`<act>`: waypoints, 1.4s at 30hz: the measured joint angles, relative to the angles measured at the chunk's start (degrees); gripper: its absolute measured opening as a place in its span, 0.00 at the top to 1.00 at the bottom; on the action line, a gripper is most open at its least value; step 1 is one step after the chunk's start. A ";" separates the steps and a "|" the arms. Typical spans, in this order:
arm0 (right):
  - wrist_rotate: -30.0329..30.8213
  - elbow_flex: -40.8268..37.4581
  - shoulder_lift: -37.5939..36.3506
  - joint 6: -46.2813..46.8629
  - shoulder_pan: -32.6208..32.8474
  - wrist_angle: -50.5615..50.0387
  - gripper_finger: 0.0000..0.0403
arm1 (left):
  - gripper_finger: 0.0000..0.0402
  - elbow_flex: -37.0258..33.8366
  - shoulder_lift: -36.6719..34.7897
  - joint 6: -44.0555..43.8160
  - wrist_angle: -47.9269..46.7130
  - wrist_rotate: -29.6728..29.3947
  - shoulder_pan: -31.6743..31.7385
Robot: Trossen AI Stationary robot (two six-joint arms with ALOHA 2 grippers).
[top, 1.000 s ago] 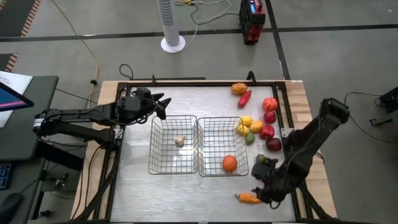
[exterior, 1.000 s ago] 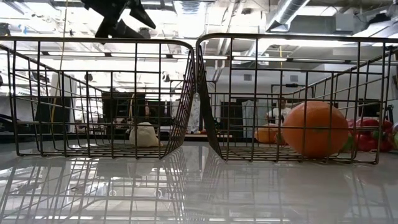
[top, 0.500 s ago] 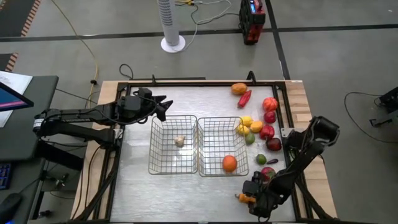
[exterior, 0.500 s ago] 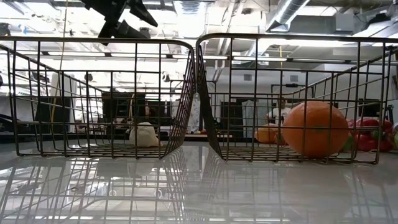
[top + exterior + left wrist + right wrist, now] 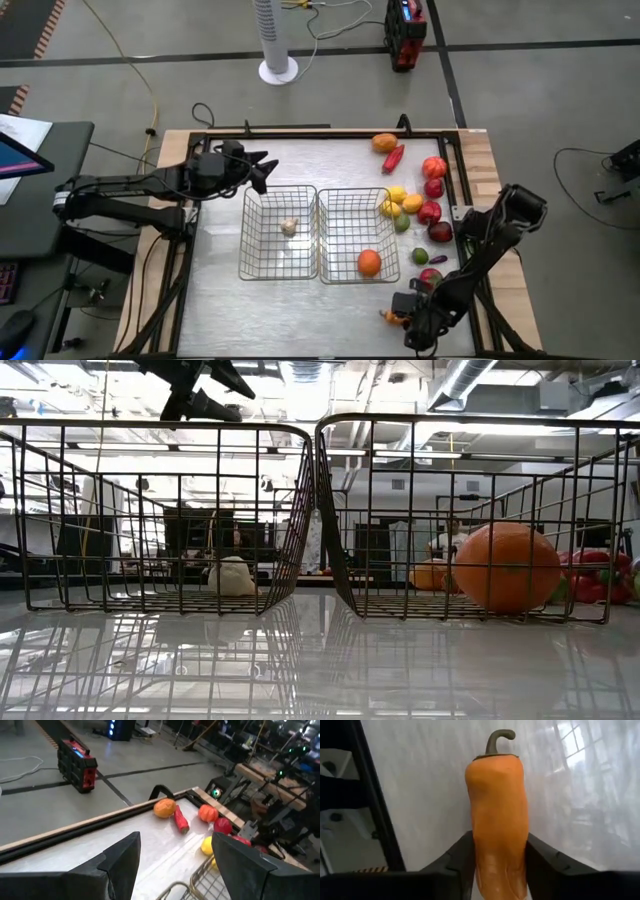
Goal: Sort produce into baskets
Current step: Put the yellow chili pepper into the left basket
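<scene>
Grey concrete floor rings a pale surface (image 5: 270,300) with a dark frame, where two wire baskets sit side by side at centre: the left basket (image 5: 277,234) holds a whitish bulb (image 5: 288,227), the right basket (image 5: 357,236) an orange fruit (image 5: 369,262). Loose produce (image 5: 420,195) clusters from one to three o'clock. At five o'clock, the right arm folds down steeply from its elbow, its right tool (image 5: 500,870) pinching an orange pepper (image 5: 499,815) between both fingers (image 5: 457,862), stem pointing away. Stretched in level from nine o'clock, the left arm holds its left tool (image 5: 175,855) spread just past the left basket's far corner, gripping nothing.
</scene>
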 joint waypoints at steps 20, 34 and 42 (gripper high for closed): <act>-2.23 4.15 -16.45 -9.03 -11.52 2.09 0.59 | 0.42 0.04 -3.02 -0.52 3.89 9.12 3.91; -3.92 5.43 -17.76 -23.79 -37.31 15.74 0.58 | 0.42 0.54 -4.31 3.49 6.09 18.45 3.91; -10.28 17.22 -5.15 -32.29 -45.46 17.15 0.58 | 0.42 5.01 -5.62 8.24 2.40 19.81 4.19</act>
